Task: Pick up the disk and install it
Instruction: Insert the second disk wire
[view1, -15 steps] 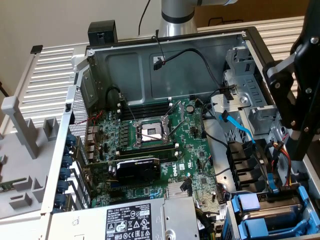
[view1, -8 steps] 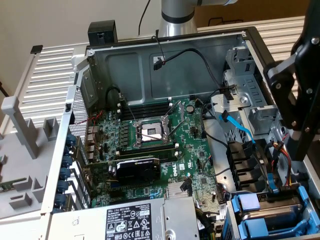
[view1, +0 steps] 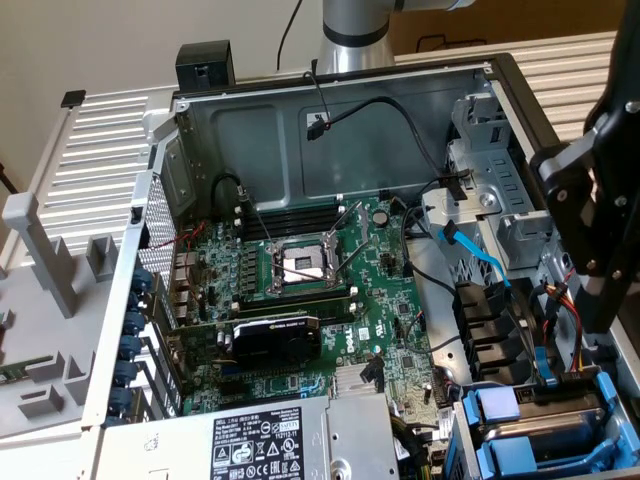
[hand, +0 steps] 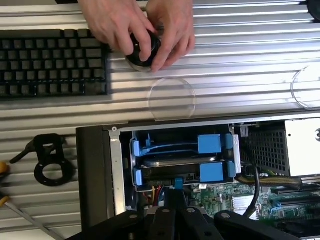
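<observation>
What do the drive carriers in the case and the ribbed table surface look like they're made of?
Drive carriers: probably moulded plastic, bright uniform blue with a soft sheen and rounded edges. Table surface: likely bare metal, perhaps aluminium, pale silver ribs with a brushed, streaky reflection.

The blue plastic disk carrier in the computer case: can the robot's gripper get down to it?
Probably yes. The gripper hangs right above the blue plastic disk carrier, with its fingers shut. Thin cables nearby might snag.

The gripper (view1: 600, 300) hangs closed (fingers together), arm (view1: 355, 30) upright behind.
</observation>
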